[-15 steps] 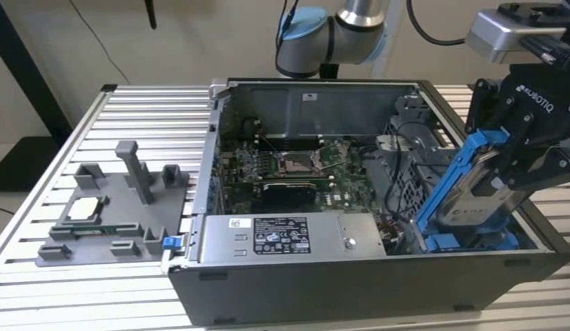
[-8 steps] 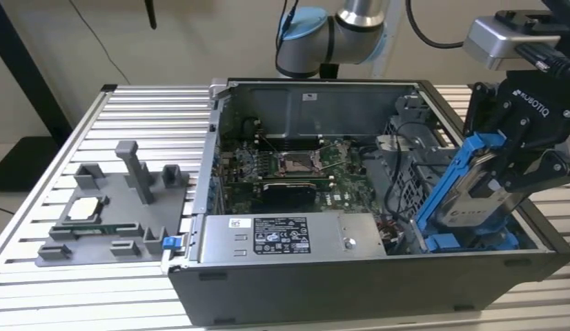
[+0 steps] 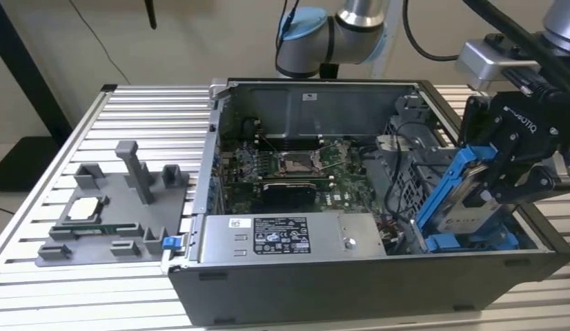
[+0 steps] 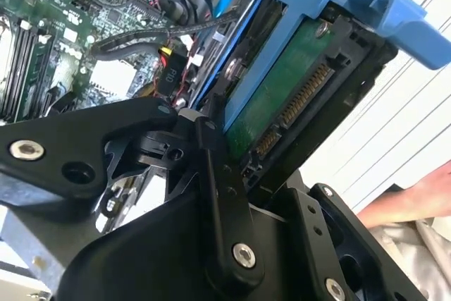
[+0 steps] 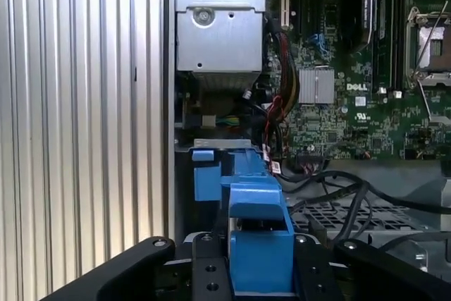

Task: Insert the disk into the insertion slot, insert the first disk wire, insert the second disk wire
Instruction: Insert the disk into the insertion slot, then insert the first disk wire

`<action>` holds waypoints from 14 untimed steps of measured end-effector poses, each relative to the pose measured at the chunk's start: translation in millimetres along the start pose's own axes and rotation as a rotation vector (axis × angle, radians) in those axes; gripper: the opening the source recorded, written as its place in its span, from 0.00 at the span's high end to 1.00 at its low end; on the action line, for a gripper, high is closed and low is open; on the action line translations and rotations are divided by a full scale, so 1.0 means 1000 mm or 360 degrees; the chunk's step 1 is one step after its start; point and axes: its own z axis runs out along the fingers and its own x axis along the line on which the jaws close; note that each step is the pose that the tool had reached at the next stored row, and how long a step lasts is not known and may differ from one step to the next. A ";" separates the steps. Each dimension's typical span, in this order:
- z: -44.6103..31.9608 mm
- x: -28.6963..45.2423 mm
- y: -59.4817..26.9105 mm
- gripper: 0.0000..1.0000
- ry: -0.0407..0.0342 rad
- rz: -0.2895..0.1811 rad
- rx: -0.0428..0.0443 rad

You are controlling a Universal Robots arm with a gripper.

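Over at the exterior view's right, the gripper (image 3: 492, 176) has its fingers clamped on the disk (image 3: 464, 203), pinching the blue frame (image 5: 257, 244) from both sides. The disk stands steeply tilted, with its lower end down inside the open computer case (image 3: 359, 289), right by the insertion slot (image 3: 406, 186) of the grey drive cage. I can't tell if that end is actually in the bay or just resting against it, because the case wall and blue fittings hide it.

In the second wrist view, the disk's green board and connector edge face the camera, and a person's hand (image 4: 416, 199) is cut off at the picture's edge.

Inside the case I've got the motherboard (image 3: 295, 165), the power supply (image 3: 285, 238) and loose black cables (image 5: 338, 199) draped over the cage's mesh. No idea which ones are the disk wires. It's tight between the cage and the case wall. A grey fixture tray (image 3: 101, 227) sits right beside the case on the slatted table (image 3: 45, 289).
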 end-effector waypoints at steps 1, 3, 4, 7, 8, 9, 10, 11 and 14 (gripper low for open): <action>0.0019 0.0000 -0.0002 1.00 0.0000 0.0000 0.0000; 0.0051 0.0001 -0.0004 1.00 -0.0001 0.0000 0.0000; 0.0056 0.0001 -0.0005 1.00 -0.0001 0.0000 0.0000; 0.0055 0.0001 -0.0005 1.00 0.0000 0.0000 0.0000; 0.0055 0.0001 -0.0005 1.00 0.0000 0.0000 0.0000; 0.0056 0.0000 -0.0007 1.00 -0.0001 0.0000 0.0000; 0.0056 0.0001 -0.0007 0.00 -0.0001 0.0000 0.0000; 0.0057 0.0001 -0.0007 0.00 -0.0001 0.0000 0.0000; 0.0056 0.0001 -0.0006 0.00 -0.0001 0.0000 0.0000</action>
